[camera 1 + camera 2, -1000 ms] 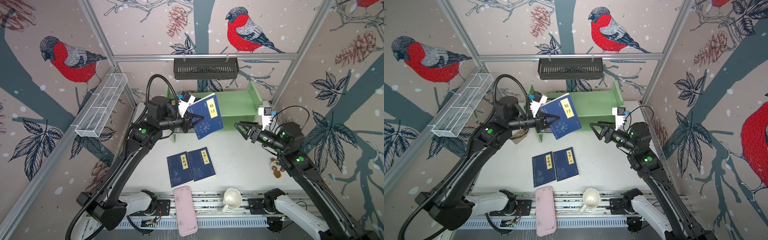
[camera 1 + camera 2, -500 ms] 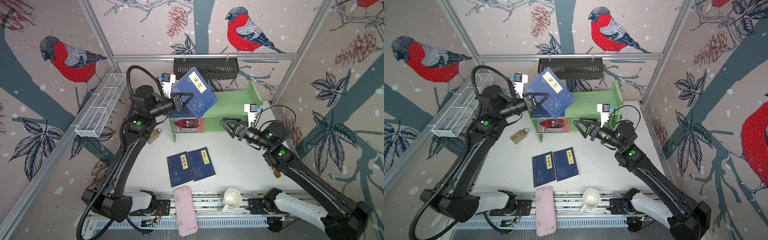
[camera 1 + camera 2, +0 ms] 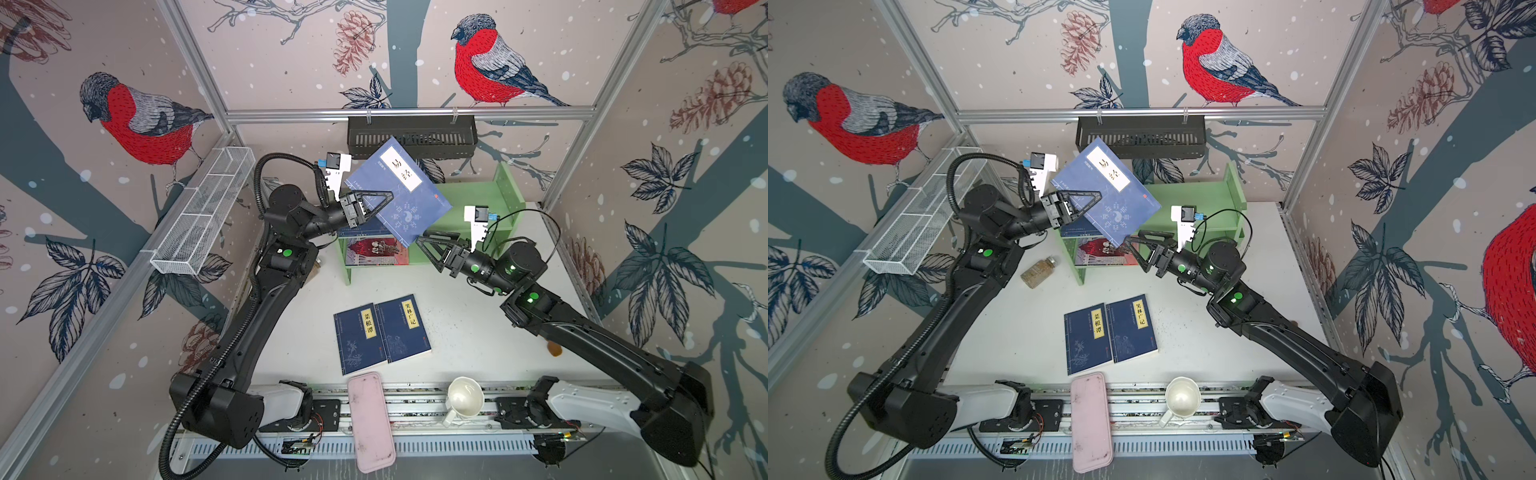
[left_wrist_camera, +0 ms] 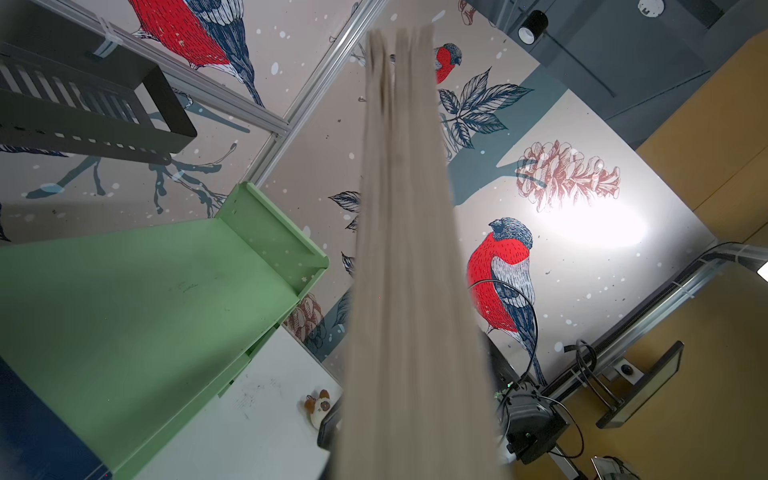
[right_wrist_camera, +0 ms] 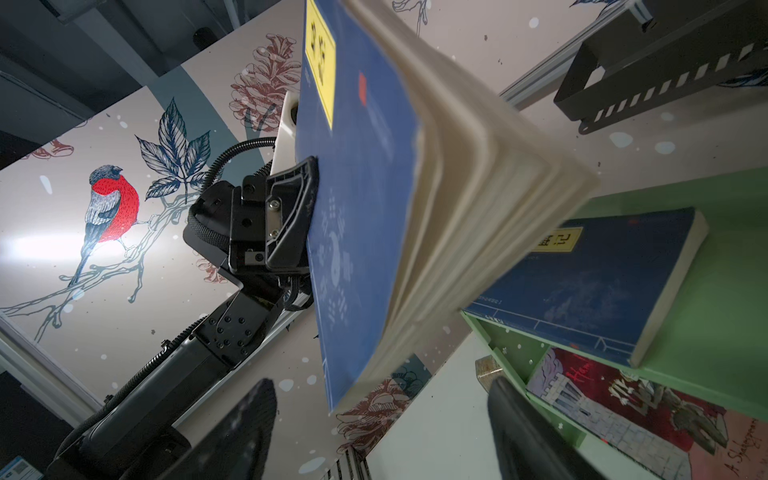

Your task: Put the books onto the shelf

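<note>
Left jaws grip one edge of a raised navy book (image 3: 409,195), held tilted above the green shelf (image 3: 473,195). Right jaws stand open, empty, near the book's lower corner. A second navy book (image 5: 602,282) lies on the upper tier and the red book (image 3: 376,251) on the lower. Two more navy books (image 3: 403,328) lie side by side on the table (image 3: 457,316).

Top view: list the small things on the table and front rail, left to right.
Bottle → left book → right book → mug. The pink case overlaps the left book, so it is left out.
</note>
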`<control>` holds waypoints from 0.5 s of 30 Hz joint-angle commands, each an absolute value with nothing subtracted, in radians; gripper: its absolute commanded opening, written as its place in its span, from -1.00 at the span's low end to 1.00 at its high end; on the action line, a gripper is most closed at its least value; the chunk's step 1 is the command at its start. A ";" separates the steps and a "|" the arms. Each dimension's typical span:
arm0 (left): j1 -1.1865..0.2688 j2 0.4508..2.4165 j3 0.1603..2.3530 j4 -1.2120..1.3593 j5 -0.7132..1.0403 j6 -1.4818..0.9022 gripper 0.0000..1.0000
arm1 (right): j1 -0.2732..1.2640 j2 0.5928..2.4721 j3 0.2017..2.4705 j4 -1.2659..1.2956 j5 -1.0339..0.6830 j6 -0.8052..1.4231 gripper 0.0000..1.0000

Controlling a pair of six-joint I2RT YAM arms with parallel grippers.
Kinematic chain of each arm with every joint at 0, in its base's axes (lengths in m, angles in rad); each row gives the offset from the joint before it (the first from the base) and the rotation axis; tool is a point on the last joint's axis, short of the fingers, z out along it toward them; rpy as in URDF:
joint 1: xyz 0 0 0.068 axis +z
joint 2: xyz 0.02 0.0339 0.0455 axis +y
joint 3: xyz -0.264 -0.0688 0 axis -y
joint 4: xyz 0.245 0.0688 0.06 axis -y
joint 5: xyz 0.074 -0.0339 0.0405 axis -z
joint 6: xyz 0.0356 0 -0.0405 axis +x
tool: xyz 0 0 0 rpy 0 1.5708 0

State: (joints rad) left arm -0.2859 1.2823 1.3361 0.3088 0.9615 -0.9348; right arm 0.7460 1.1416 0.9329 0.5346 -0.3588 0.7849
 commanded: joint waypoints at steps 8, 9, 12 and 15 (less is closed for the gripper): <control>-0.285 1.275 1.273 0.480 0.994 -1.016 -1.00 | 0.742 1.217 0.932 0.764 -0.318 0.796 0.50; -0.285 1.272 1.263 0.485 0.996 -1.021 -1.00 | 0.739 1.226 0.929 0.793 -0.330 0.804 0.42; -0.285 1.264 1.237 0.496 0.991 -1.031 -1.00 | 0.730 1.244 0.920 0.848 -0.348 0.825 0.11; -0.286 1.258 1.213 0.522 0.995 -1.046 -1.00 | 0.716 1.249 0.919 0.889 -0.380 0.840 -0.26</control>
